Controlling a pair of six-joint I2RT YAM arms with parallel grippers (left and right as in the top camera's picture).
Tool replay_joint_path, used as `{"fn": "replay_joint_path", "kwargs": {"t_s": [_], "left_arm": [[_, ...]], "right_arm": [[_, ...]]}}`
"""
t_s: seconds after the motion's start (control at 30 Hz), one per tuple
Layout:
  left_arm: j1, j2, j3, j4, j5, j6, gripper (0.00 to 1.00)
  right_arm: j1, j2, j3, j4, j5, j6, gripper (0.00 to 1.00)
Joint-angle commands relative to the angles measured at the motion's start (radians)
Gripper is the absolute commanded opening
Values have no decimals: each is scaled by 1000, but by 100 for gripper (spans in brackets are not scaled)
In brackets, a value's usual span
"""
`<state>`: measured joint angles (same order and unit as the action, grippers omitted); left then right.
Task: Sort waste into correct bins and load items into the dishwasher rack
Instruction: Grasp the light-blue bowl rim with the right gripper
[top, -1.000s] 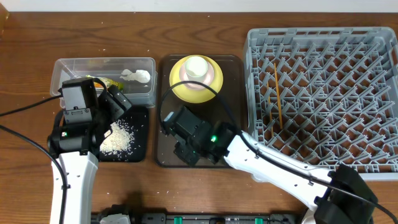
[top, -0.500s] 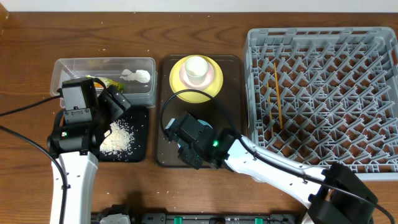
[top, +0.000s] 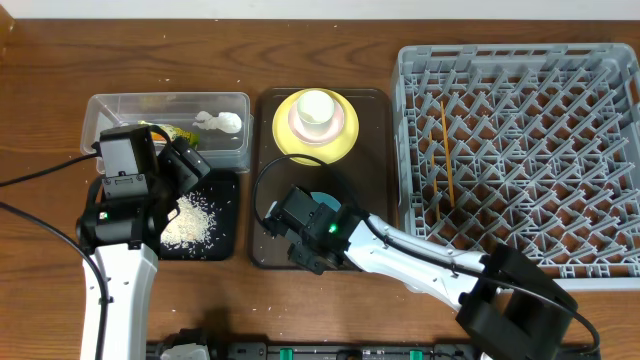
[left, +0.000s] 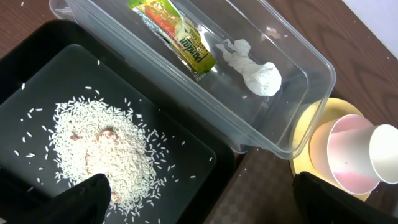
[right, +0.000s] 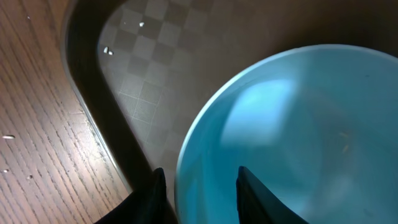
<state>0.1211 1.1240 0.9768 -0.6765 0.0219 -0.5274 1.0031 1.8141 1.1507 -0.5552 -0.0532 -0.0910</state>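
Observation:
The light blue bowl (right: 292, 130) sits on the dark brown serving tray (top: 268, 252). My right gripper (right: 202, 186) is open and straddles the bowl's rim, with one finger outside and one inside. My left gripper (left: 205, 202) hangs wide open and empty over the black tray (top: 226, 242), which holds a heap of rice (left: 102, 146). Inside the clear tub (top: 165, 100) lie the snack wrapper (left: 177, 40) and the white tissue (left: 252, 68). The white cup (top: 317, 108) stands in the pink bowl (top: 345, 126) on the yellow plate (top: 285, 142). The chopsticks (top: 446, 150) lie in the grey rack (top: 401, 150).
The rack fills the right side of the table. The brown serving tray lies between the two bins and the rack. A few stray rice grains (right: 107, 50) lie on that tray near its corner. Bare wooden tabletop (top: 40, 110) shows at the left.
The right gripper's jaws have widened round the blue bowl's rim, and its wrist has moved lower. The left arm has not moved.

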Motion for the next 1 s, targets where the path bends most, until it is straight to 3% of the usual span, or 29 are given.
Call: {"fn": "replay_joint_path", "kwargs": {"t_s": [0.0,0.13,0.5,0.8,0.97], "left_arm": [[3,1,11,0,-16,-8,96],[3,1,11,0,-16,-8,96],[3,1,11,0,-16,-8,96],[3,1,11,0,-16,-8,96],[3,1,11,0,-16,-8,96]], "right_arm": [[8,0,1,2,-4,-15,30],[8,0,1,1,-4,-15,21],[8,0,1,-2,-4,-16,19],[8,0,1,-5,-5,-19,25],[8,10,0,-9,-5,-19,21]]}}
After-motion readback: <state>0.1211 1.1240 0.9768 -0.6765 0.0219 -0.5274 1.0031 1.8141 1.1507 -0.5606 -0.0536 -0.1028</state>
